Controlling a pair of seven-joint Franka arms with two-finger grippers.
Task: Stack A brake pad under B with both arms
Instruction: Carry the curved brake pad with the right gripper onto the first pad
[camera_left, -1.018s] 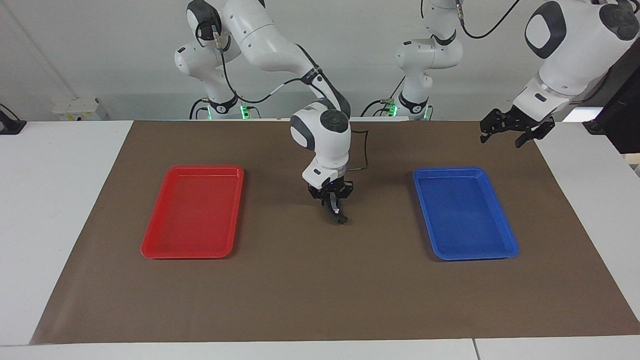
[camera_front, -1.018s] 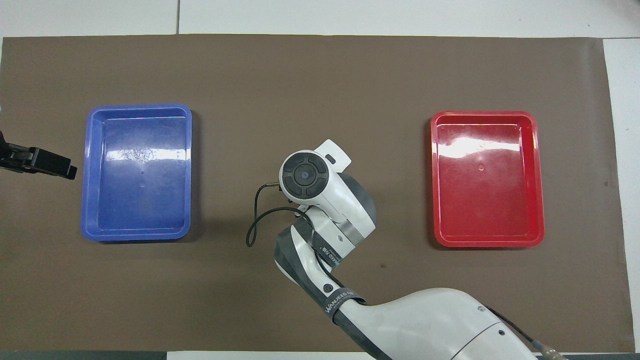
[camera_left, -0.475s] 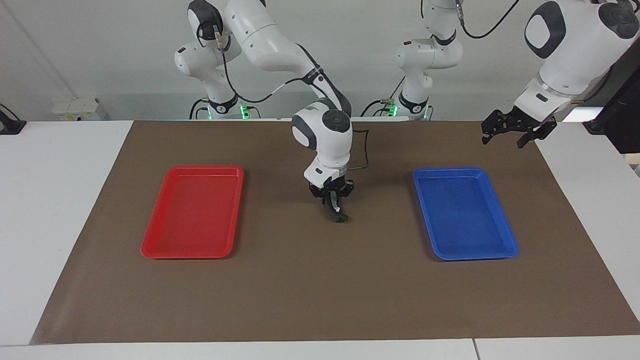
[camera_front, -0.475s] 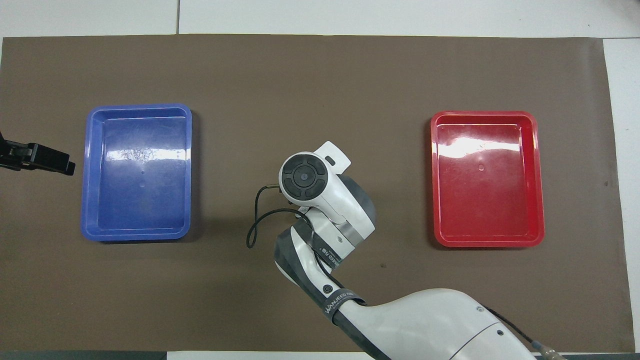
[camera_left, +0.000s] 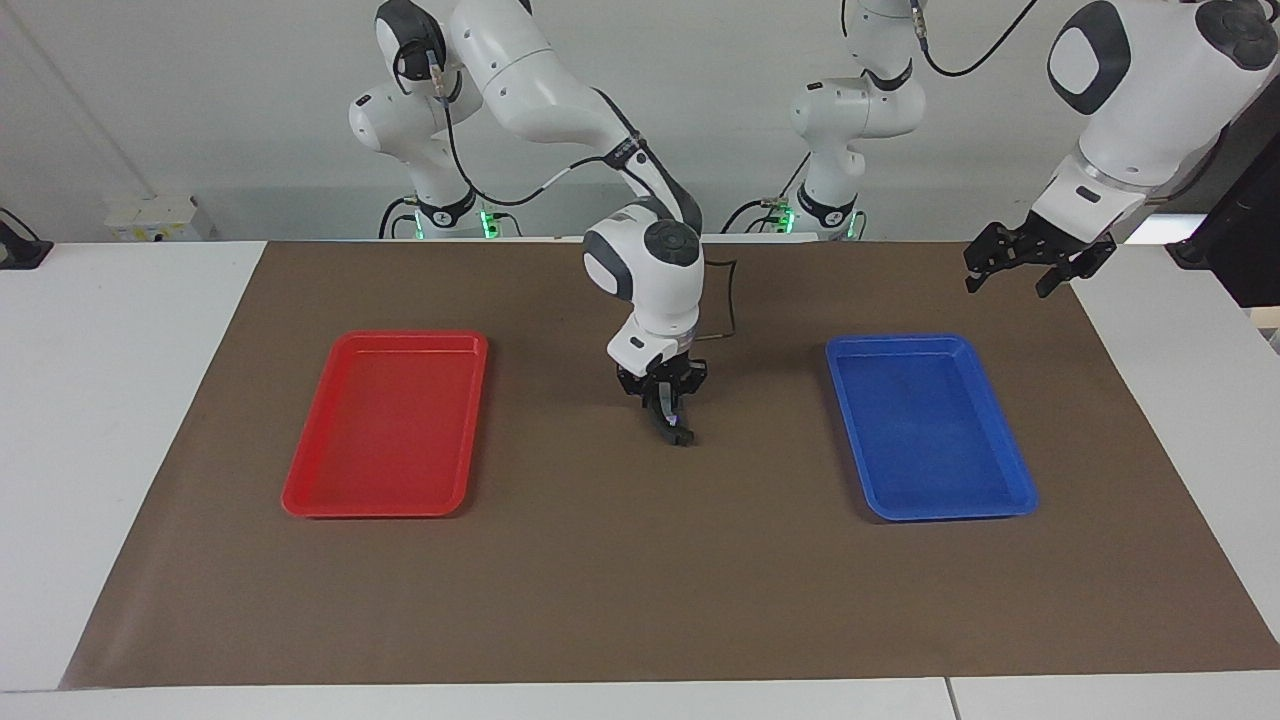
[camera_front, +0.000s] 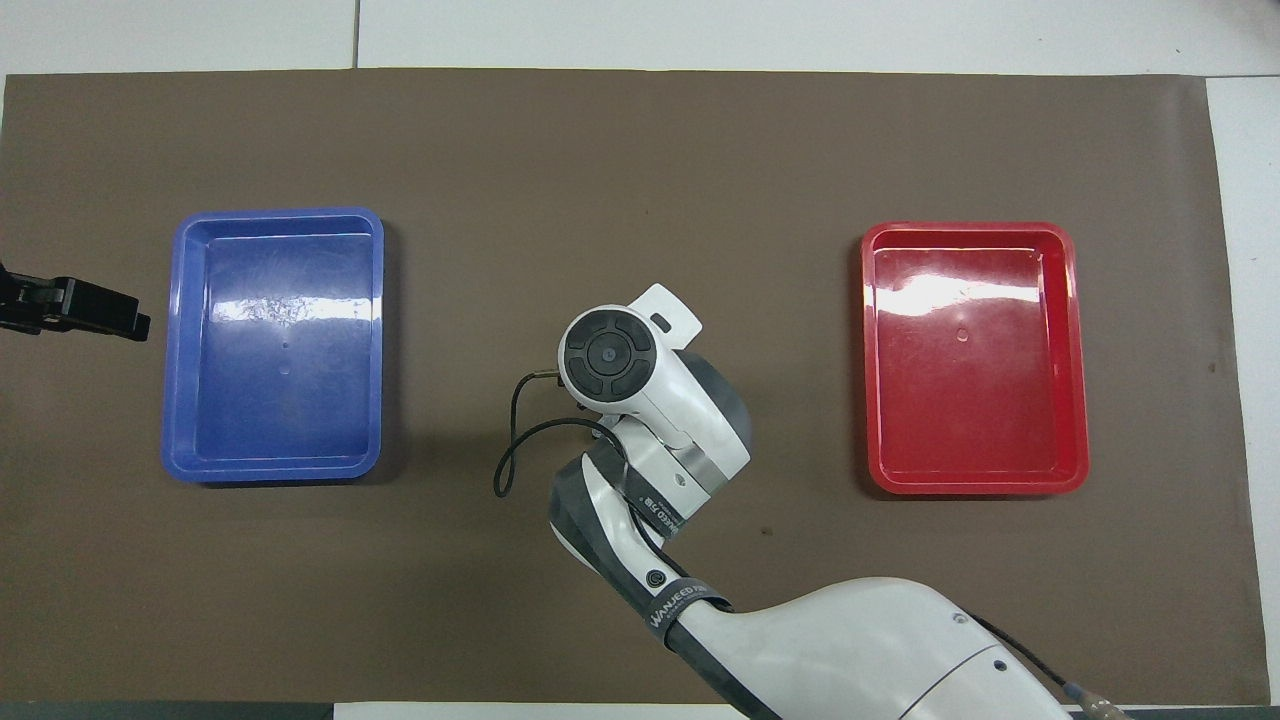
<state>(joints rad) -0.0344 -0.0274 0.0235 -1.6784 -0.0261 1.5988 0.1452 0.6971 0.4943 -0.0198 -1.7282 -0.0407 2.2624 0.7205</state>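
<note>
Facing view: the right gripper (camera_left: 664, 397) hangs over the middle of the brown mat (camera_left: 640, 600), midway between the red tray (camera_left: 300, 490) and the blue tray (camera_left: 1010, 500). Its fingers are opening around a dark curved piece, B (camera_left: 672, 428), which hangs down from them with its lower end at or just above the mat; contact there cannot be judged. The A brake pad cannot be made out. The left gripper (camera_left: 1030, 262) waits in the air above the mat's corner at the left arm's end, on the robots' edge of the worktop; its fingers are spread wide.

Overhead view: the right arm's wrist (camera_front: 640, 400) covers the mat's centre (camera_front: 640, 150), hiding gripper and piece. The blue tray (camera_front: 172, 400) lies toward the left arm's end, the red tray (camera_front: 1078, 400) toward the right arm's end. The left gripper (camera_front: 95, 312) shows at the mat's edge beside the blue tray
</note>
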